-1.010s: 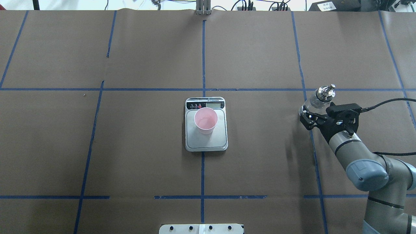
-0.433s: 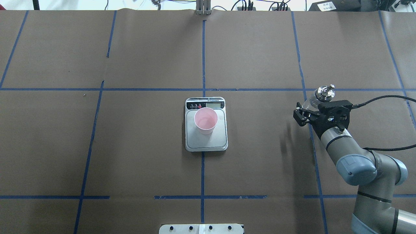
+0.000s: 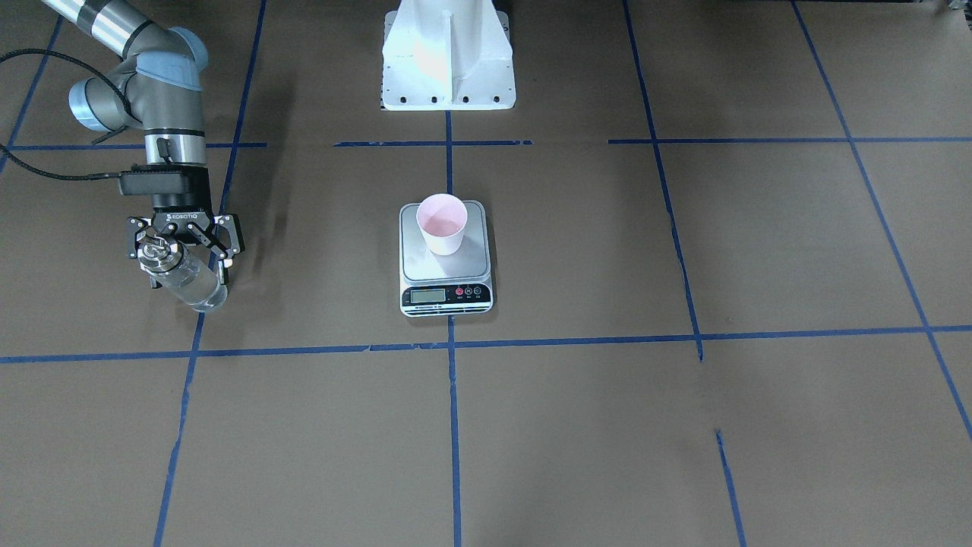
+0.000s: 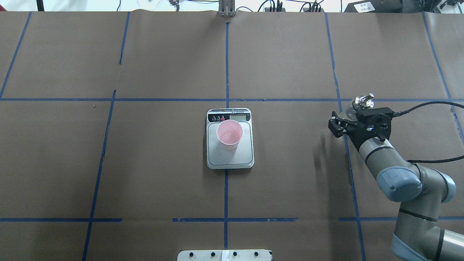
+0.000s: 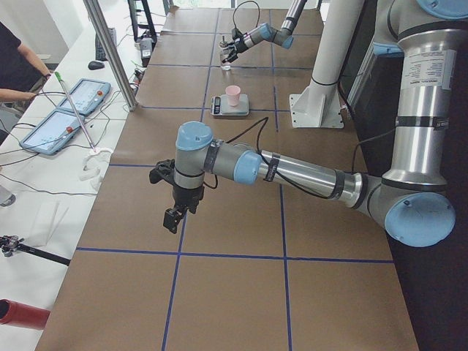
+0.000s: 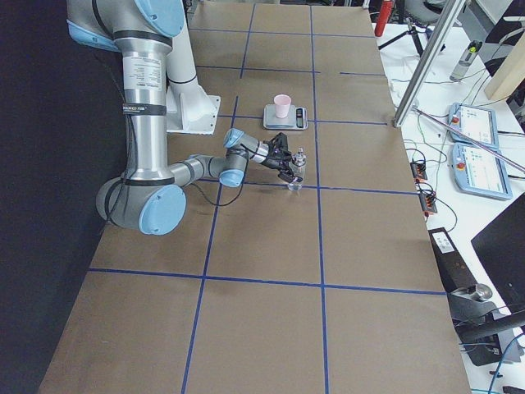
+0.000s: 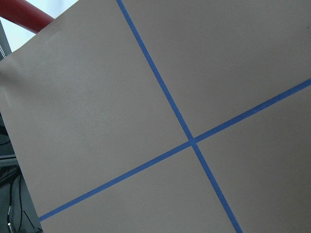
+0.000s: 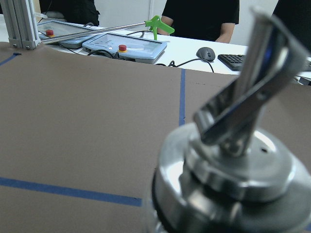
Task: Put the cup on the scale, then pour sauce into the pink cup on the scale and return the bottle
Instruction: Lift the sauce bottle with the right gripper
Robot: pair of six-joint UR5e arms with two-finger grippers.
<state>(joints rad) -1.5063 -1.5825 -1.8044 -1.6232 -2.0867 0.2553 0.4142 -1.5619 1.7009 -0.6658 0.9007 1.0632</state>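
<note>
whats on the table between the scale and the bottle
From the scale to the bottle, only bare brown paper and one blue tape line near the bottle, as the overhead view shows.

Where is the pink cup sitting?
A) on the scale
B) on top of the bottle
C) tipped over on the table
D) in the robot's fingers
A: the cup stands upright on the scale, on the part of its steel platform away from the display.
</note>
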